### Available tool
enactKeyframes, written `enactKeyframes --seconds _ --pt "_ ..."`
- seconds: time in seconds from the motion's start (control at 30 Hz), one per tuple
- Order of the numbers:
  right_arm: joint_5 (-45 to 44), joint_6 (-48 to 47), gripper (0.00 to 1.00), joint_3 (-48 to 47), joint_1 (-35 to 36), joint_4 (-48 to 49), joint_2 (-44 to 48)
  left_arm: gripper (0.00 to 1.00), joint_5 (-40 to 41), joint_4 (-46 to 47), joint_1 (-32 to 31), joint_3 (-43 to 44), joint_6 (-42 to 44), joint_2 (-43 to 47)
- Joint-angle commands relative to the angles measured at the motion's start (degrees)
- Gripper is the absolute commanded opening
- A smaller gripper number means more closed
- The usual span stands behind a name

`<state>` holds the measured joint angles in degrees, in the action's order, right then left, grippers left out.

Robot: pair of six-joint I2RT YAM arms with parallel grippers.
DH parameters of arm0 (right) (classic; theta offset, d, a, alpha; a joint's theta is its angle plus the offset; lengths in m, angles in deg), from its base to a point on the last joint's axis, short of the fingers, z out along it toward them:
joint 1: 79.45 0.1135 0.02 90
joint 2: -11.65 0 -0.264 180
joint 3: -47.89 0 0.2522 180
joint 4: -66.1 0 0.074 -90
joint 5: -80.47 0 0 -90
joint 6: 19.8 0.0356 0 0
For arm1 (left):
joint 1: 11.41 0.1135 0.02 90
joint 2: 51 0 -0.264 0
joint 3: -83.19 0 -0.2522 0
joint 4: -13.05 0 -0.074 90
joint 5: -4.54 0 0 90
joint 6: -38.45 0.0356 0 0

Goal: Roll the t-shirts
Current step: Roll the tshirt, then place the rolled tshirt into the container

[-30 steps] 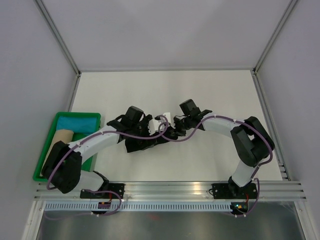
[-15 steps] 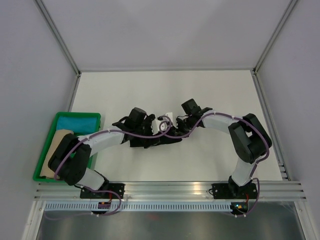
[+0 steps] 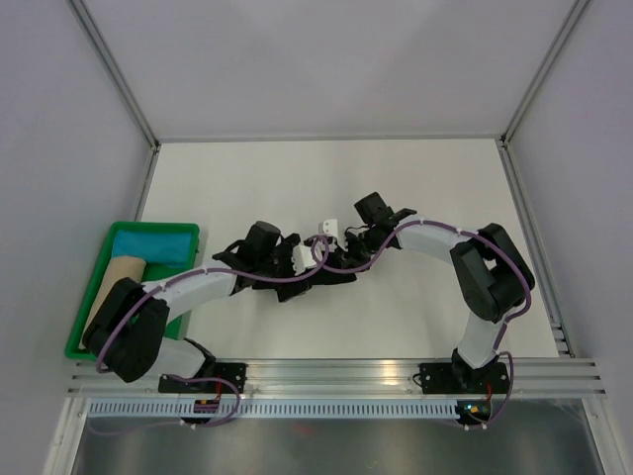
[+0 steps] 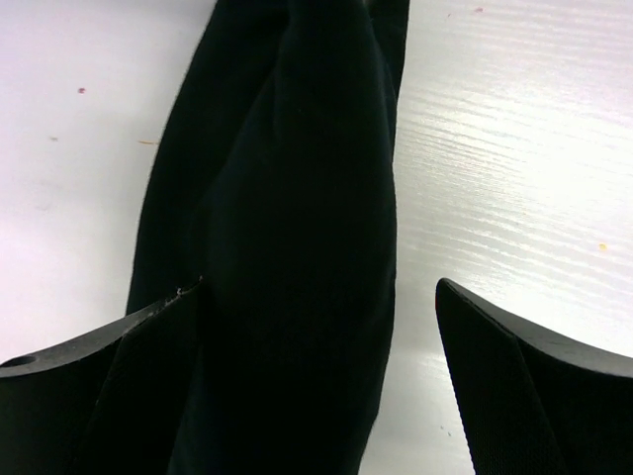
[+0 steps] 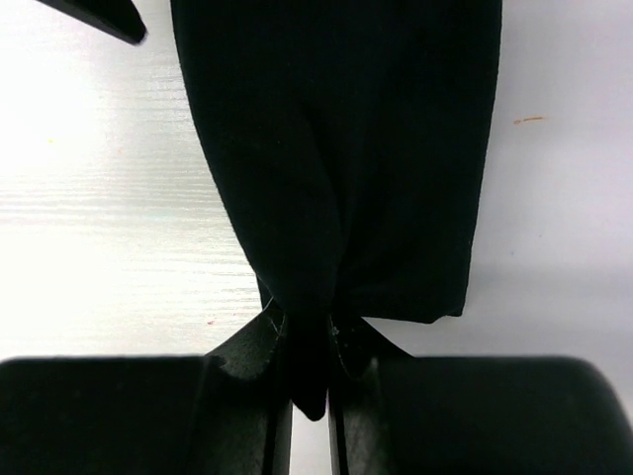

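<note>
Left end effector (image 4: 318, 297) wide open over the bunched black t-shirt (image 4: 287, 198) on the table (image 4: 514, 148). Right end effector (image 5: 309, 336) narrow, pinching the t-shirt's end fold.

black thin-cloth t-shirt (image 4: 297, 247): cut off top and bottom in left wrist view, cut at top in right wrist view; from above mostly under both arms, outline unreadable
left claw (image 4: 318, 287): fingers (image 4: 534, 396) cropped by bottom edge
right claw (image 5: 309, 332): pinched cloth tip buried between its fingers
green plastic tray (image 3: 158, 227): near part behind left arm
tan roll (image 3: 121, 269): near end partly behind that arm
small white item (image 3: 328, 227): too small to identify
</note>
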<state>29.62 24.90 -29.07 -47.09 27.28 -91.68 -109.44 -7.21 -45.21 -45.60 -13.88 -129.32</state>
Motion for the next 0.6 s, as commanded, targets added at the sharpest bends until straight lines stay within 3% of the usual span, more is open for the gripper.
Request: enactKeyframes --seconds 0.0,0.3,0.37,0.47,0.57 --pt "3.56 2.67 0.01 -3.33 -0.02 -0.6 -1.61 1.0 1.04 0.44 -0.65 1.74 4.59 -5.16" --pt "5.14 4.6 0.02 -5.45 -0.54 -3.16 -3.9 0.99 5.53 0.44 -1.27 2.01 6.89 -11.49" --pt "5.75 5.65 0.03 -5.44 -0.89 -2.28 -3.81 0.91 7.37 0.61 -1.35 2.19 7.15 -12.37" --pt "3.75 8.11 0.14 -5.53 -1.25 -0.88 -2.76 0.78 9.92 0.53 -1.35 2.19 7.85 -14.48" --pt "2.6 10.57 0.3 -4.83 -1.59 0.79 -0.13 0.65 10.19 -1.22 -1.35 2.62 7.07 -16.24"
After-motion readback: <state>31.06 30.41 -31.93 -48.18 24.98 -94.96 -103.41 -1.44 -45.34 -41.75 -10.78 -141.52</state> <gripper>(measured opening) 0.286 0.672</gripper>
